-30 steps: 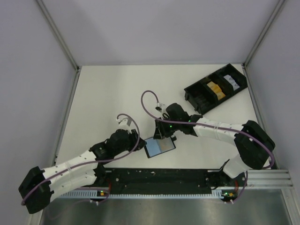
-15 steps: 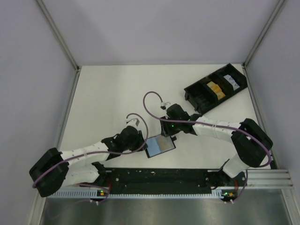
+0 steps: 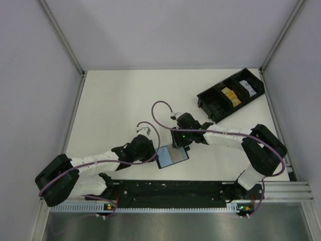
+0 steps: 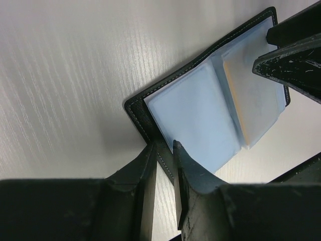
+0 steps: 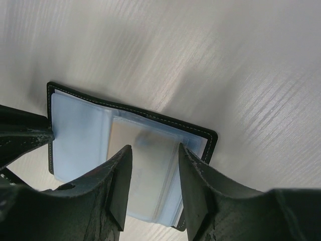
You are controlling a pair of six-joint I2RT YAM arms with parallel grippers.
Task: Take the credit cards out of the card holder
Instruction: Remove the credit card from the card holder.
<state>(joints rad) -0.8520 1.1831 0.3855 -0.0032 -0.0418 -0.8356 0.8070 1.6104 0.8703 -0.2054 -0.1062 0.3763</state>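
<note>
The right claw (image 5: 153, 148) is hanging open, one finger over the face and the other at the edge of the credit card (image 5: 150, 175) inside the card holder (image 4: 190, 110). The left claw (image 4: 164, 145) is almost closed at the holder's edge; I cannot tell if it is pinching. The holder is lying open on the counter (image 5: 225, 60). I think the left claw should be holding it down while the right is sliding the card out slowly.

One card holder (image 3: 172, 156), one card (image 4: 251, 105), one tray (image 3: 206, 96), two arms (image 3: 95, 161).
</note>
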